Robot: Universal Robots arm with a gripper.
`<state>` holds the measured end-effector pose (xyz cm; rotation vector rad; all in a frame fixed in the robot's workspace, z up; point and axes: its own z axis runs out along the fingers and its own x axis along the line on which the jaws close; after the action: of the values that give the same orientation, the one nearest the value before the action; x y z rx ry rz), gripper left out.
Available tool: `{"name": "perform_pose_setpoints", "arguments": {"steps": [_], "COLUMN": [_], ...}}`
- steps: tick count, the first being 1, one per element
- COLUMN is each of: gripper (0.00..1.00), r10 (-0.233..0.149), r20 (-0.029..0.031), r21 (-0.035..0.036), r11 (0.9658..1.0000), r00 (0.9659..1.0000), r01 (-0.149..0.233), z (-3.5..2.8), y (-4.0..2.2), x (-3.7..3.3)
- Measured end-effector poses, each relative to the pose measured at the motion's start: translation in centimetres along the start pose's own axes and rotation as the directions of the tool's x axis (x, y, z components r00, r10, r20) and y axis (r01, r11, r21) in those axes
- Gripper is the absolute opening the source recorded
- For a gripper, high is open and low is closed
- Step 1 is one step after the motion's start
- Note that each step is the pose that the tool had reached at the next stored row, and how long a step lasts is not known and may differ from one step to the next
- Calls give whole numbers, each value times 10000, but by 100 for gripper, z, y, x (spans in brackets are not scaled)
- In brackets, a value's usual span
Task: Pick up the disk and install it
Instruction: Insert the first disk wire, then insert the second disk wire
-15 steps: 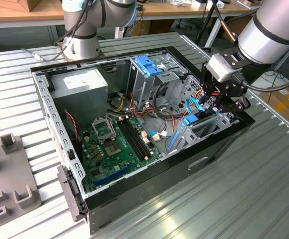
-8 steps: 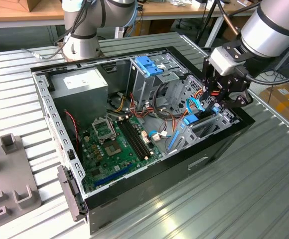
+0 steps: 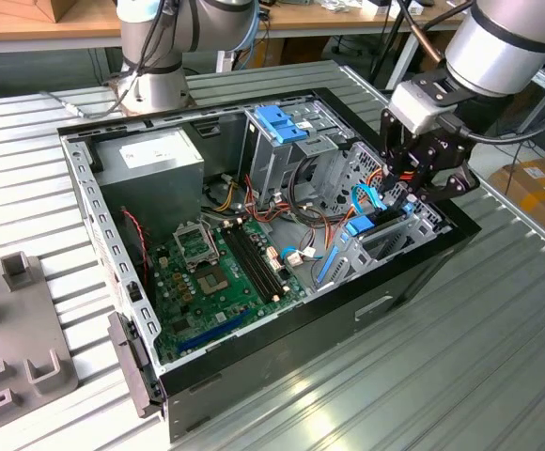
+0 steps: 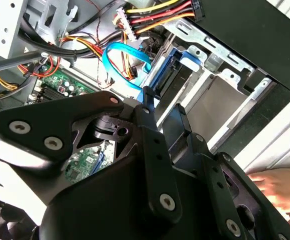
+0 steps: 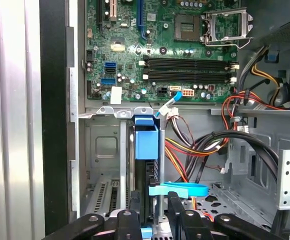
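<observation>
Blue plastic frames the dark grey metal disk [image 5: 146,142], which stands on edge in the bare metal drive bay [image 5: 107,111] just off the edge of the green motherboard [image 5: 160,50]. The long axis runs from that board's edge straight back to the black claw [image 5: 152,212]. For you, then, the disk lies directly ahead of the claw and points at the motherboard, with its near end passing in under the claw's body. That overlap is the trouble: the claw's own links cover the contact, so you cannot tell whether it is clamped on the disk or only set about it. You also cannot judge how deep the caddy sits, since its lower edge is lost inside the bay. A light blue flat cable [image 5: 179,189] crosses close beside the disk at the end away from the motherboard, and a bundle of red, yellow and black wires [image 5: 185,150] lies just beside it. In the second wrist view a blurred hand [image 4: 280,187] shows beyond the black computer case [image 4: 245,30], on the side away from the motherboard. The case rests on the ribbed metal desk [image 3: 460,376].
</observation>
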<state>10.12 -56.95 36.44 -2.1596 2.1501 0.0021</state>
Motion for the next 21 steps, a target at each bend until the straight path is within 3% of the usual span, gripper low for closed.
{"name": "perform_pose_setpoints", "arguments": {"steps": [7,18,21], "gripper": [35,35,35], "r10": [-1,-12,-29], "r20": [-22,-22,-21], "r21": [0,-1,-2], "r11": [10000,10000,10000], "r00": [10000,10000,10000], "r01": [1,12,29], "z": [-37,-39,-36], "y": [-2,-6,-51], "x": [-20,-22,-23]}}
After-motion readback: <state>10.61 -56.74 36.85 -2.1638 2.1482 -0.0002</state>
